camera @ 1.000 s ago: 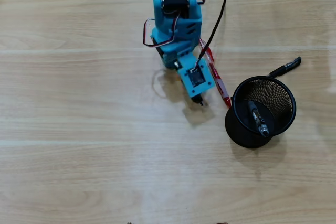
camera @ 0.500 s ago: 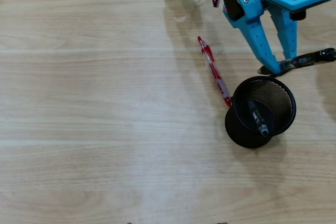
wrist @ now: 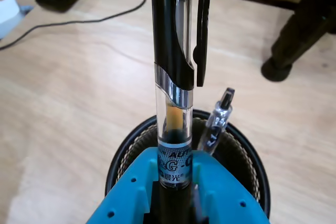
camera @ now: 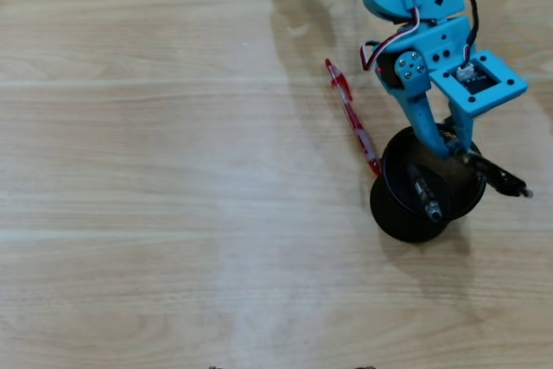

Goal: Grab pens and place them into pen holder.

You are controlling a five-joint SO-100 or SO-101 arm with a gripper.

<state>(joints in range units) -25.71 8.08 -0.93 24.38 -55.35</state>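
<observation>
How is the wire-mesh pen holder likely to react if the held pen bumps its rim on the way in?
The pen holder looks light, being open mesh holding only one pen, so it may well slide on the smooth wooden table. Standing taller than wide, it might tip. The gripper clamps the black pen.

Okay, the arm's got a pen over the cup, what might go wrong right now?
1. The black pen is held tilted over the pen holder, its tip down, so if dropped it may fall outside.
2. The grey-and-clear pen already leans inside; the new pen could knock against it.
3. The red-and-clear pen touches the holder's side, so any nudge of the cup may roll it.
</observation>
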